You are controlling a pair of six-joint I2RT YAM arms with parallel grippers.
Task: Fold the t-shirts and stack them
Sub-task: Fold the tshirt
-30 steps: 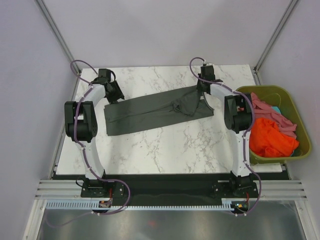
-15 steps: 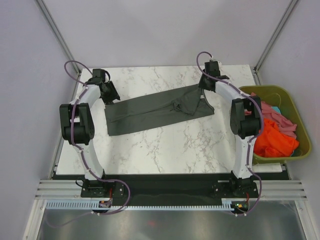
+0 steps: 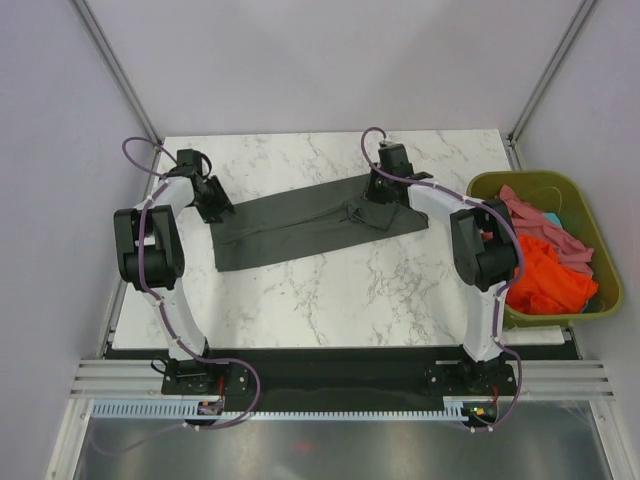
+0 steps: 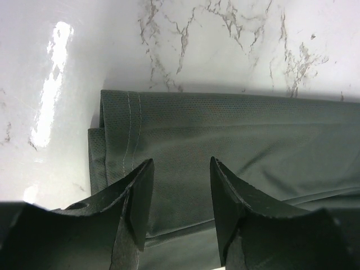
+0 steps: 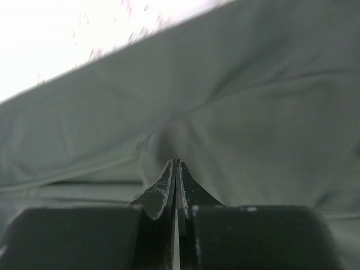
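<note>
A dark charcoal grey t-shirt (image 3: 290, 225) lies on the marble table, folded lengthwise into a long strip. My left gripper (image 3: 214, 204) hovers at the strip's left end. In the left wrist view its jaws (image 4: 181, 163) stand open over the stitched hem of the shirt (image 4: 236, 129), with nothing between them. My right gripper (image 3: 377, 193) moves above the bunched right part of the strip. The right wrist view shows it (image 5: 176, 163) shut, with the grey cloth (image 5: 253, 112) below the tips. Orange (image 3: 545, 280) and pink (image 3: 545, 225) t-shirts lie crumpled in the bin.
An olive-green plastic bin (image 3: 603, 262) stands at the table's right edge beside the right arm. White marble (image 3: 330, 290) shows in front of the strip and behind it. Grey walls close in the back and both sides.
My right gripper moved left and nearer, from the shirt's far right edge over its bunched part; it stayed shut. The left gripper shifted slightly left, still open.
</note>
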